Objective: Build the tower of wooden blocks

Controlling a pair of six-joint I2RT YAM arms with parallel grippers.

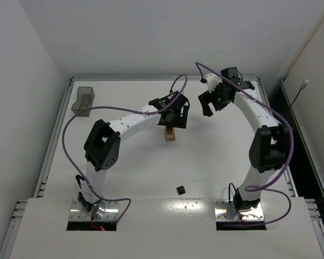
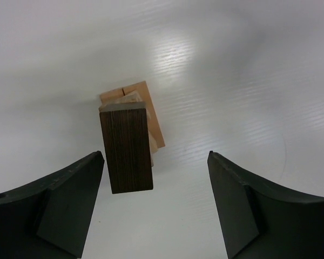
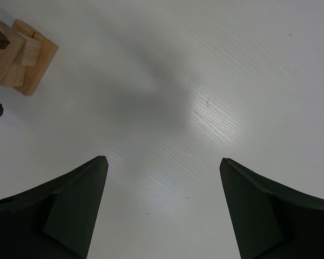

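My left tool [image 2: 155, 155] is wide open around the dark top block [image 2: 127, 154] of the tower [image 2: 147, 102], gripping nothing. My right tool [image 3: 162, 160] hangs open and empty over the surface [image 3: 232, 81].

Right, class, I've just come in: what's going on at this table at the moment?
Two robot arms are building a narrow tower of small wooden blocks. The left pincer hangs over it, open, straddling the dark brown wooden block on top without touching it. The right pincer, also open and empty, hangs over bare white table nearby. One small dark brown cube lies loose near the arms' bases; a translucent grey plastic bin sits far left.
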